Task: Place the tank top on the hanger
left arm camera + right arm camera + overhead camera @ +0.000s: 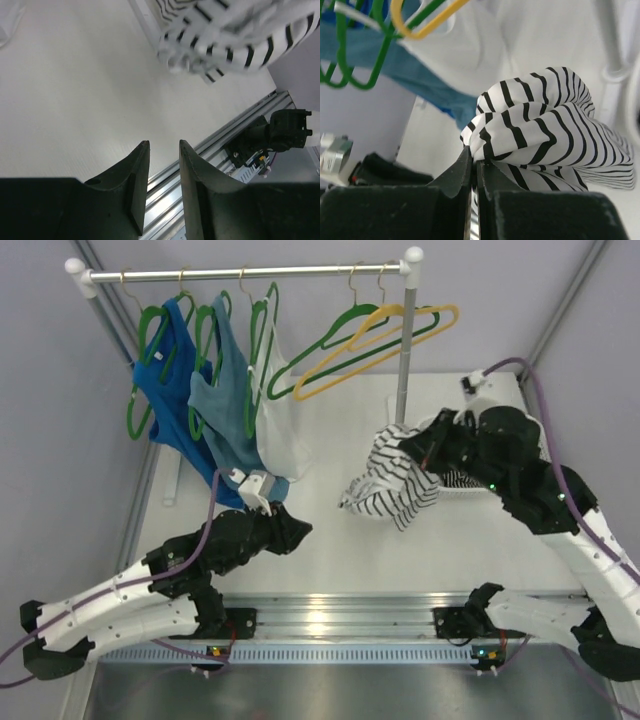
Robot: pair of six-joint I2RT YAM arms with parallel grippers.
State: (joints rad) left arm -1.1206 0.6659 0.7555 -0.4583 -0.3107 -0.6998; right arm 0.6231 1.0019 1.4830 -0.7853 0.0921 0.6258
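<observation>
The tank top [390,485], white with thin black stripes, hangs bunched from my right gripper [408,448], which is shut on a fold of it above the table; it fills the right wrist view [545,135] and shows blurred in the left wrist view [235,35]. My right gripper [475,157] pinches the cloth between closed jaws. An empty green hanger [350,340] hangs on the rail next to a yellow one. My left gripper [300,530] is open and empty well above the table, left of the tank top; in its wrist view [164,150] its jaws stand apart.
A rail [245,273] on white posts holds green hangers with a blue top [165,390], a teal top [225,415] and a white top [280,430], plus a yellow hanger [385,345]. The right post [405,360] stands just behind the tank top. A metal rail [330,625] runs along the near edge.
</observation>
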